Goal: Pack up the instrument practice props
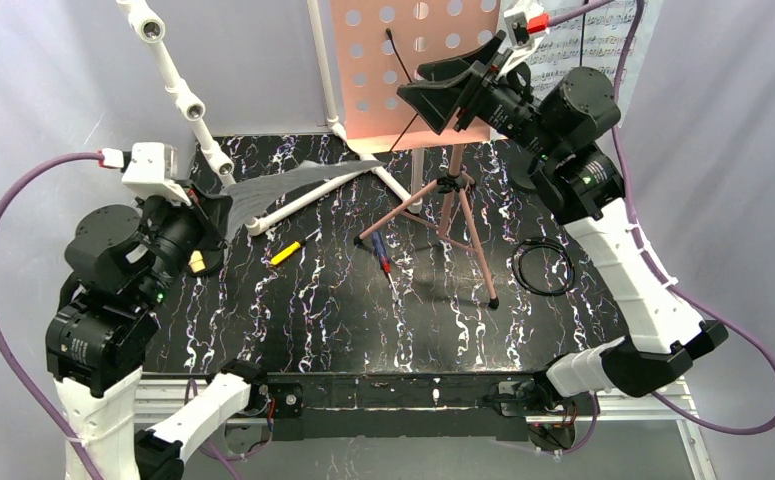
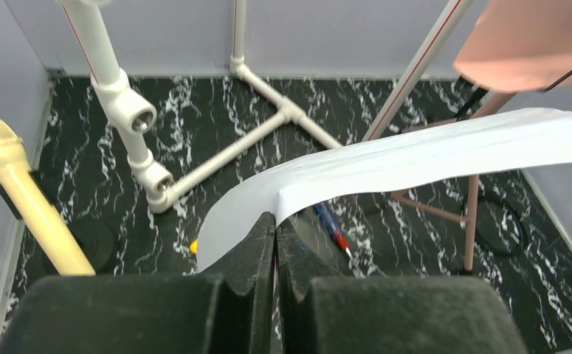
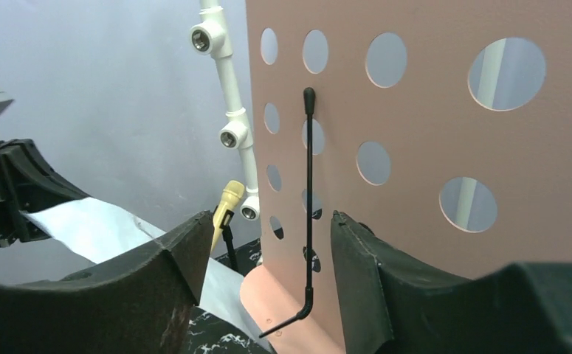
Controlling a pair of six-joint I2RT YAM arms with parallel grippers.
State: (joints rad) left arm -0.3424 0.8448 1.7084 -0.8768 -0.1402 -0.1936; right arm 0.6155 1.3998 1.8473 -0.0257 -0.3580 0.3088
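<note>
My left gripper [image 1: 221,212] is shut on the near corner of a white sheet-music page [image 1: 293,182], which arches right toward the stand; the left wrist view shows the jaws [image 2: 275,225] pinching the page [image 2: 415,155]. The pink perforated music board [image 1: 403,60] stands on copper tripod legs [image 1: 455,215]. My right gripper [image 1: 421,92] is open and empty in front of the board [image 3: 430,147], its jaws [image 3: 271,228] either side of the board's black wire page-holder [image 3: 309,199]. Another page [image 1: 603,30] hangs at the back right. The yellow microphone [image 2: 24,199] stands at far left. The black microphone is out of view.
The white pipe frame [image 1: 188,95] rises at the back left, its base on the marbled table [image 1: 313,320]. A yellow screwdriver [image 1: 285,252] and a blue-red screwdriver [image 1: 384,255] lie mid-table. A black ring [image 1: 543,268] lies right of the tripod.
</note>
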